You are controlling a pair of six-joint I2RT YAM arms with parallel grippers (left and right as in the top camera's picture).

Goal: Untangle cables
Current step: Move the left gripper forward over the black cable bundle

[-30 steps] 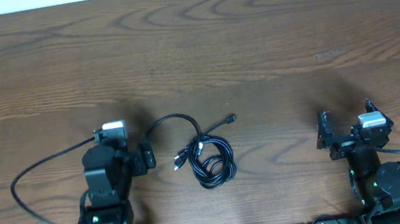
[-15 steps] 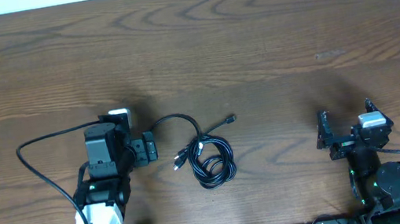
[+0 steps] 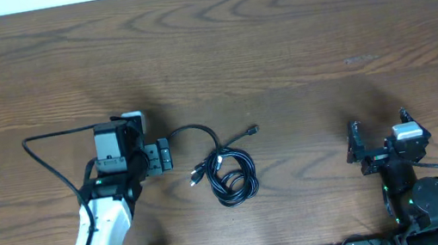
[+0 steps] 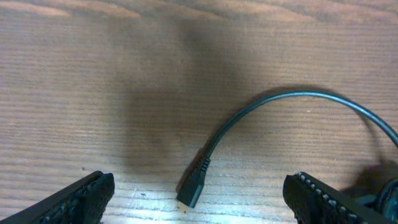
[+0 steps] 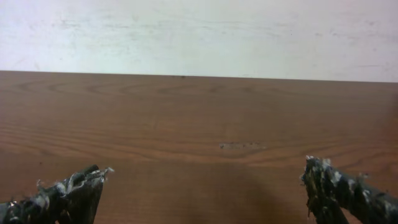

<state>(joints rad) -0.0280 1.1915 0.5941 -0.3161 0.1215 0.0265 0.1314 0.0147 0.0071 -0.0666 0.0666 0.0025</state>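
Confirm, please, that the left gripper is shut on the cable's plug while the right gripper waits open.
Not quite: the left wrist view shows the left gripper open, with the plug lying untouched. The right gripper is indeed open.

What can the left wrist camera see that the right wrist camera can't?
Only the left wrist camera sees a thin black cable curving across the table, with its plug end showing between the left gripper's open fingers. Only the right wrist camera sees the white wall behind the table, and no cable at all. Both show brown wood and two wide-open fingers at the bottom corners. The right gripper holds nothing.
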